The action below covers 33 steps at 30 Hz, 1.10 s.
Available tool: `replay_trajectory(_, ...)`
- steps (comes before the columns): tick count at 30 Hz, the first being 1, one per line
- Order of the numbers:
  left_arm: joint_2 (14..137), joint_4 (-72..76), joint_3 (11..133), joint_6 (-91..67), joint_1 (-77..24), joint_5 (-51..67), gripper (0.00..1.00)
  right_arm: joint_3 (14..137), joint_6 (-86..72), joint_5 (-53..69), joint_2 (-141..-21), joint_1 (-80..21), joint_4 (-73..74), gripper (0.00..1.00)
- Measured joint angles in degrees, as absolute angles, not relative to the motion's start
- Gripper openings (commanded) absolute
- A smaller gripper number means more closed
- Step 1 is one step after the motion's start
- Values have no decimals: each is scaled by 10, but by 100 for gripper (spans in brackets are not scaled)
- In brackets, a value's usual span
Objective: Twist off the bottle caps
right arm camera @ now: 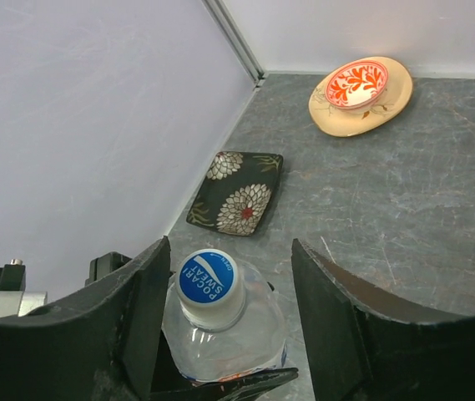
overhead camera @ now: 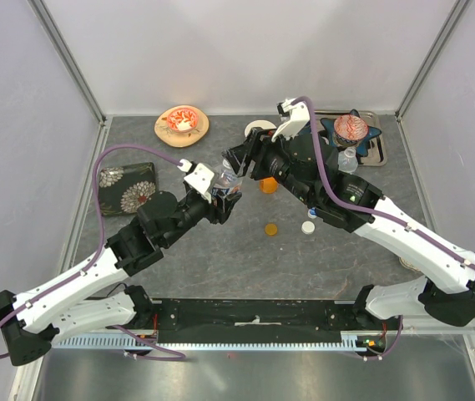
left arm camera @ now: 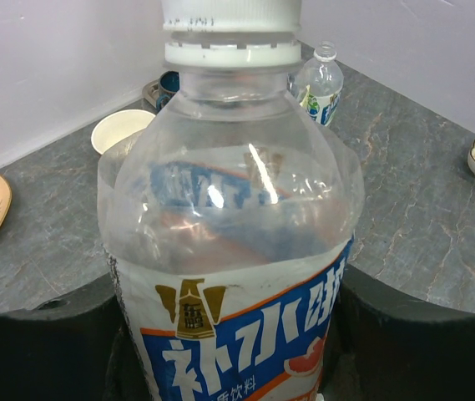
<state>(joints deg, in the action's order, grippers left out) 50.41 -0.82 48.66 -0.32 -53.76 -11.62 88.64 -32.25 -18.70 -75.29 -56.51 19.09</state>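
Note:
My left gripper [overhead camera: 219, 195] is shut on the body of a short clear bottle [left arm camera: 229, 242] with a blue label, holding it upright above the table. Its white cap with a blue top [right arm camera: 209, 280] is on the neck. My right gripper [right arm camera: 229, 246] is open and straddles that cap: the left finger stands close beside it, the right finger [right arm camera: 329, 317] clearly apart. An orange bottle [overhead camera: 268, 185] stands just right of the two grippers. A taller clear bottle [left arm camera: 319, 83] with its cap off stands farther back near the tray.
An orange cap [overhead camera: 270, 228] and a white cap [overhead camera: 308, 226] lie loose on the table. A dark floral square plate [overhead camera: 126, 186] sits left, a plate with a red bowl [overhead camera: 182, 122] and a white bowl [overhead camera: 260, 128] at the back, a metal tray [overhead camera: 376, 149] back right.

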Motion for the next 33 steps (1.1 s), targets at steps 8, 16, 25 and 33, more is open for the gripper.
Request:
replay_trajectory(8,504,-8,487,1,-538,-119,53,885,-322,-174,-753,-565,185,65)
replay_trajectory(16,504,-8,487,1,-538,-119,53,885,-322,-160,-753,-565,185,63)
replay_trajectory(25,504,-8,487,1,-538,-119,53,881,-322,-150,-753,-565,185,52)
replay_trajectory(33,505,-9,487,1,-538,-119,53,878,-321,-144,-753,-565,185,31)
